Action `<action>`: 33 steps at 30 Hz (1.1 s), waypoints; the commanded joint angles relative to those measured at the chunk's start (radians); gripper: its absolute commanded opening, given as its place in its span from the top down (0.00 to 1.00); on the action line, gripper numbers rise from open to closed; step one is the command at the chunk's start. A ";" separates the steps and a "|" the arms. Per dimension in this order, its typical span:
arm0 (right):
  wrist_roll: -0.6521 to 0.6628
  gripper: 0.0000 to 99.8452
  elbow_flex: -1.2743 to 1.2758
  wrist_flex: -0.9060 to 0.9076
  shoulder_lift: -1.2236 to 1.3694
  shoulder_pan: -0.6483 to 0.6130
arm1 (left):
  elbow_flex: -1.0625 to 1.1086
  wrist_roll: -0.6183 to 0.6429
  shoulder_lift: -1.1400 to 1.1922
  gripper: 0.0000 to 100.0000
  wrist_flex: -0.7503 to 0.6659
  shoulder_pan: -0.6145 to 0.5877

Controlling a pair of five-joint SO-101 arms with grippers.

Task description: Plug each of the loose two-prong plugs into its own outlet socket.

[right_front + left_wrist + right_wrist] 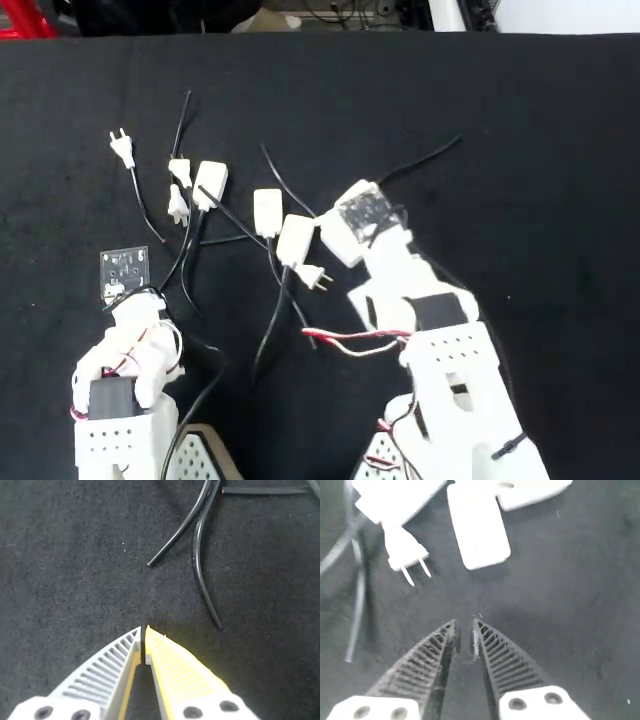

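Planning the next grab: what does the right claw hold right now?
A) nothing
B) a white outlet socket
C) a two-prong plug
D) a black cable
A: the right claw is empty, and the two-prong plug lies on the black cloth ahead of it, apart from its tips.

Looks like a robotics lab or somebody's hobby bench, definitely not a living room. The desk (560,120) is draped in plain black cloth. Two white arms that look 3D-printed sit at its near edge, the left arm (120,400) and the right arm (455,370), with bare red and white wires (350,342) hanging off the right one. A small circuit board is mounted on the left arm, and there's a cable tangle (340,12) past the desk's far edge. Loose plugs (121,148) and white socket blocks (268,210) are strewn about like test pieces.
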 commanded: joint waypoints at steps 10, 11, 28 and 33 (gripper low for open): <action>-0.026 0.94 -0.216 -0.121 0.432 -0.087 | 0.018 -0.006 -0.005 0.97 0.003 -0.004; -0.026 0.94 -0.216 -0.124 0.449 -0.084 | 0.018 -0.006 -0.005 0.97 0.003 -0.004; -0.112 0.94 -0.166 -0.123 0.467 0.041 | 0.018 -0.006 -0.005 0.97 0.005 -0.005; -0.112 0.94 -0.168 -0.121 0.464 0.040 | 0.018 -0.006 -0.005 0.97 0.005 -0.005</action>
